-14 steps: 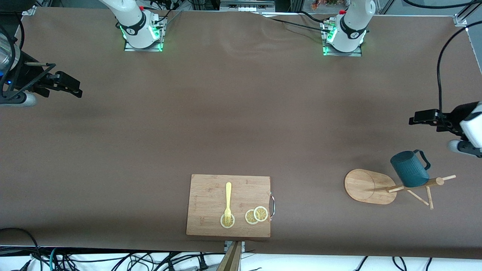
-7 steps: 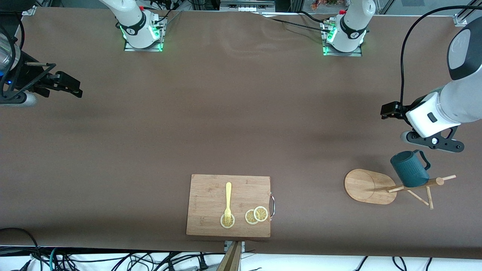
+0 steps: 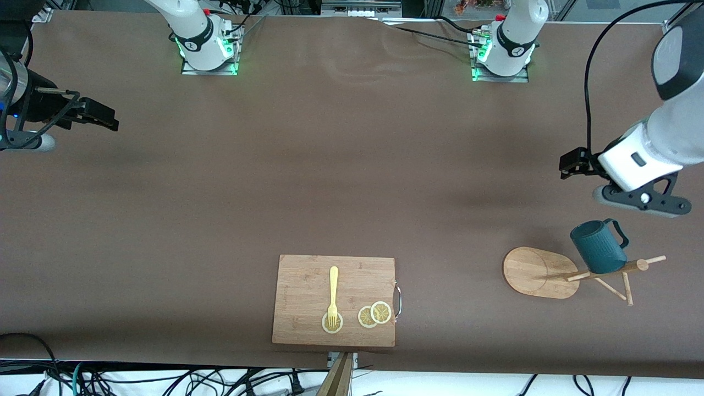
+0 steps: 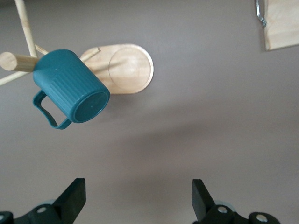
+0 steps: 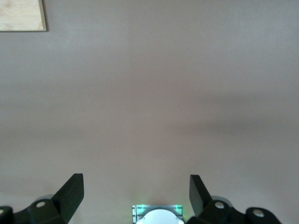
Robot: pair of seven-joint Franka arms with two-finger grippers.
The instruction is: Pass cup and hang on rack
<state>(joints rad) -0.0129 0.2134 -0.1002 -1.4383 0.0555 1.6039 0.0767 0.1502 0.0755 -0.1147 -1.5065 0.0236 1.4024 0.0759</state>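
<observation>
The cutting board [image 4: 281, 24] is cut off by the left wrist view's edge.

White arms [image 3: 668, 140], black end effectors [image 3: 572, 161], green-lit bases [image 3: 498, 69]
</observation>
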